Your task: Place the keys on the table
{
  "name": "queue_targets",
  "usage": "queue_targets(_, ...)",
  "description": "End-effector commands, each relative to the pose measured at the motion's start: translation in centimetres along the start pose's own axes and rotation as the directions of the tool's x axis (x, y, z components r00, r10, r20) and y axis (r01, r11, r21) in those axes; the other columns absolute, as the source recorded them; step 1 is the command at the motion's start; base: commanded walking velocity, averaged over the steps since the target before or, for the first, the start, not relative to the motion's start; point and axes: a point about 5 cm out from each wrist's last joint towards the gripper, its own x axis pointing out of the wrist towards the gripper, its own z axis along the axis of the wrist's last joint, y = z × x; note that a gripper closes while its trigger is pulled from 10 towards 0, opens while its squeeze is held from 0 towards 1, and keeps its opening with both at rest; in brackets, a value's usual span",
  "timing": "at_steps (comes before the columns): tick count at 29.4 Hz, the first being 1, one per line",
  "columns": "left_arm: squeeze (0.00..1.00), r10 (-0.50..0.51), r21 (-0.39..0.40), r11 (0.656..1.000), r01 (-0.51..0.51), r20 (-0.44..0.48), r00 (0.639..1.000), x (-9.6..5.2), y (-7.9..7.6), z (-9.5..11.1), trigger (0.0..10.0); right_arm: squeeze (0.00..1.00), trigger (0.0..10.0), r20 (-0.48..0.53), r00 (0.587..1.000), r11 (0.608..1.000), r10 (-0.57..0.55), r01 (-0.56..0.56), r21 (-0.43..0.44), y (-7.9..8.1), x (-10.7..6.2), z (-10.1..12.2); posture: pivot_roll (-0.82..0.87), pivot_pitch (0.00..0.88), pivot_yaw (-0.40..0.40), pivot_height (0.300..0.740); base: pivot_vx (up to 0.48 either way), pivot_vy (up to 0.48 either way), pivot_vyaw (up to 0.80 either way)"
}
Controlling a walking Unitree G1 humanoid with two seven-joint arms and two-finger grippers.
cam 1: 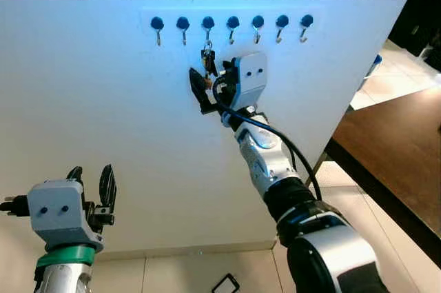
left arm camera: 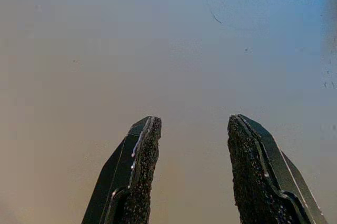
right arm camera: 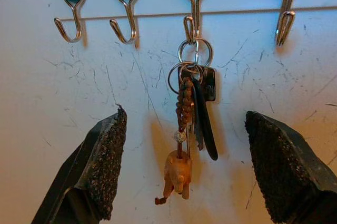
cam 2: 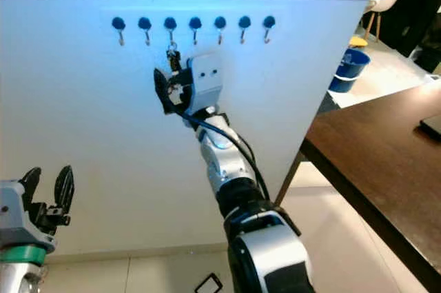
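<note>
White wall (cam 1: 103, 100) spans most of the frame under a dark blue band. Brown table (cam 1: 400, 148) at the right edge; pale tile floor (cam 1: 172, 272) along the bottom. Row of seven hooks (cam 1: 233, 27) near top centre. Right arm stretched up toward the wall, right gripper (right arm camera: 184, 155) released, fingers spread either side of the keys (right arm camera: 192, 108). Keys hang on the third hook from the left, with a small wooden charm (right arm camera: 176, 174). Left gripper (cam 1: 89, 183) lower left, released, pointing up. No legible writing.
</note>
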Motion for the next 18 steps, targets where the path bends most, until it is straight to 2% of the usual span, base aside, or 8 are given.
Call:
queue_targets(1, 0.00, 0.014, -0.002, 1.000, -0.014, 0.001, 1.000, -0.33, 0.24, 0.11, 10.0, 0.00, 10.0, -0.015, 0.999, 0.999, 0.036, -0.036, -0.004, 0.90, 0.42, 0.00, -0.09, 0.133, 0.054, 0.740, 0.000, 0.000, 0.00)
queue_targets(8, 0.00, 0.014, -0.006, 1.000, -0.014, 0.005, 1.000, -0.42, 0.21, 0.19, 10.0, 0.00, 10.0, -0.011, 0.998, 0.998, 0.059, -0.060, -0.007, 1.28, 0.46, -0.17, -0.09, 0.127, 0.054, 0.740, 0.000, 0.000, 0.00)
queue_targets(9, 0.00, 0.014, -0.006, 1.000, -0.014, 0.006, 1.000, -0.43, 0.22, 0.21, 10.0, 0.00, 9.3, -0.004, 0.998, 0.998, 0.067, -0.067, -0.005, 1.38, 0.51, -0.10, -0.09, 0.127, 0.054, 0.740, 0.000, 0.000, 0.00)
queue_targets(11, 0.00, 0.016, -0.005, 1.000, -0.016, 0.009, 1.000, -0.38, 0.26, 0.27, 10.0, 0.00, 5.3, 0.003, 0.997, 0.997, 0.074, -0.074, -0.004, 1.50, 0.61, 0.01, -0.09, 0.129, 0.055, 0.740, 0.000, 0.000, 0.00)
queue_targets(14, 0.00, 0.017, -0.005, 1.000, -0.017, 0.010, 1.000, -0.38, 0.28, 0.31, 10.0, 0.00, 3.1, 0.004, 0.997, 0.997, 0.073, -0.073, -0.004, 1.49, 0.66, 0.06, -0.09, 0.135, 0.054, 0.740, 0.000, 0.000, 0.00)
queue_targets(16, 0.00, 0.018, -0.005, 1.000, -0.018, 0.011, 1.000, -0.40, 0.28, 0.33, 10.0, 0.00, 2.7, 0.004, 0.998, 0.998, 0.070, -0.070, -0.004, 1.47, 0.67, 0.05, -0.09, 0.135, 0.054, 0.740, 0.000, 0.000, 0.00)
queue_targets(17, 0.00, 0.019, -0.005, 1.000, -0.019, 0.010, 1.000, -0.44, 0.28, 0.33, 10.0, 0.00, 0.9, 0.003, 0.998, 0.998, 0.068, -0.068, -0.003, 1.43, 0.66, 0.03, -0.09, 0.135, 0.054, 0.740, 0.000, 0.000, 0.00)
queue_targets(18, 0.00, 0.019, -0.005, 1.000, -0.019, 0.010, 1.000, -0.46, 0.28, 0.33, 10.0, 0.00, 0.9, 0.002, 0.998, 0.998, 0.066, -0.066, -0.003, 1.41, 0.65, 0.01, -0.09, 0.135, 0.054, 0.740, 0.000, 0.000, 0.00)
